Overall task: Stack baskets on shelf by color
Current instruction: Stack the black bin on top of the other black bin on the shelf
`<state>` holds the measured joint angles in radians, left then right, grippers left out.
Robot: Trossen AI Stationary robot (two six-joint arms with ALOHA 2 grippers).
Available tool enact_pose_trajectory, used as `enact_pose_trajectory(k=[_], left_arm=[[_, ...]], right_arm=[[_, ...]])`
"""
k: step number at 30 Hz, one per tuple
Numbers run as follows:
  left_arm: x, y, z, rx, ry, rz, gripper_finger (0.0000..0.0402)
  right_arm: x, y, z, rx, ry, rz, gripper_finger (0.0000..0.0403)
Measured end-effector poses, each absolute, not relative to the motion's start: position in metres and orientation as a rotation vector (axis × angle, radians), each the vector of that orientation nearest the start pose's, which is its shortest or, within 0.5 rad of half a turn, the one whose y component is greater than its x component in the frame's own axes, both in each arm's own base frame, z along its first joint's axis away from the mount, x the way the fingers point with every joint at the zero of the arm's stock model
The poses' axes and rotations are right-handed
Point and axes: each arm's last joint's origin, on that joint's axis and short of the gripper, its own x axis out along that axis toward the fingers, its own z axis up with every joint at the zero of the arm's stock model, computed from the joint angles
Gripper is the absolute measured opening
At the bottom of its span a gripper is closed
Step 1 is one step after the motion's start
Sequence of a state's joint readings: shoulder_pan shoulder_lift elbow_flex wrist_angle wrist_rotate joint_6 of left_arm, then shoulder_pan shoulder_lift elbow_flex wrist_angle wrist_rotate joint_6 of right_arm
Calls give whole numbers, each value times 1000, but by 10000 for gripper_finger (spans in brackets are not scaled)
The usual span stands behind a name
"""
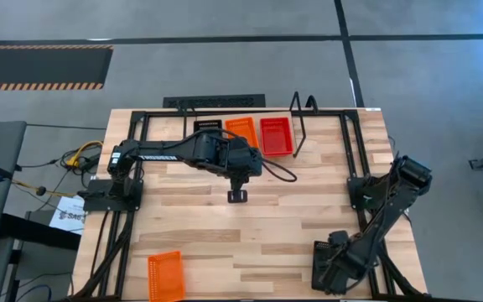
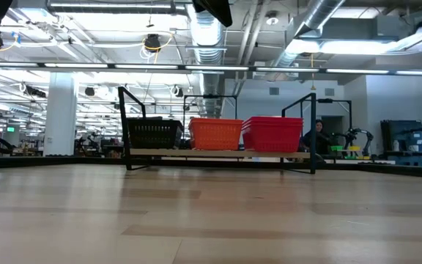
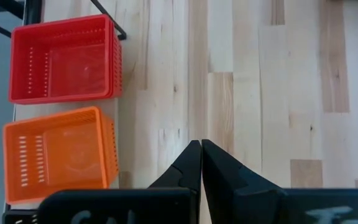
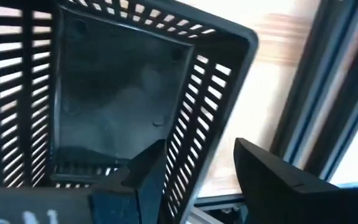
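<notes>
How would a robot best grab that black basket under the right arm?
By one thin slotted side wall at the rim, coming from above: the black basket sits open side up, so the open right gripper can put one finger inside, one outside.

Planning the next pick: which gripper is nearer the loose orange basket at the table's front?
Left. The left gripper hangs mid-table, diagonally back from the orange basket; the right gripper sits across the table beside it.

Little can be read. A white sheet (image 1: pixel 67 215) lying off the desk's left edge carries dark print starting "SA", the rest cut off. White lettering runs along the body of the left pincer (image 3: pixel 201 163) and of the right pincer (image 4: pixel 197 168), both too cropped to make out.
</notes>
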<state>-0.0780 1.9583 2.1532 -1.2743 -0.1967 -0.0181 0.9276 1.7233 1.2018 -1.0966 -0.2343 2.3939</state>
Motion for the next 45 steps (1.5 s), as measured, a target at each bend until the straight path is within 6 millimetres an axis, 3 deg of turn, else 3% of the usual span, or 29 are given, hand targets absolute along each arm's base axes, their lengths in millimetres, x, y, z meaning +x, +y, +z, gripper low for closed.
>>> enact_pose_trajectory(k=[20,23,28,31,38,45], left_arm=[[393,-25,369,200,1076,77,0],[392,-25,369,201,1086,76,0],[392,-25,369,197,1091,79,0],[392,-25,369,196,1090,79,0],[392,-25,369,190,1091,82,0],[392,-25,369,183,1091,75,0]], right_arm=[[170,233,157,1174,1508,-1161,147],[173,231,153,1201,1506,-1143,114],[180,226,154,1201,1491,-1117,23],[189,220,155,1209,1423,-1103,12],[226,190,160,1174,1262,-1027,7],[266,129,162,1010,1231,-927,6]])
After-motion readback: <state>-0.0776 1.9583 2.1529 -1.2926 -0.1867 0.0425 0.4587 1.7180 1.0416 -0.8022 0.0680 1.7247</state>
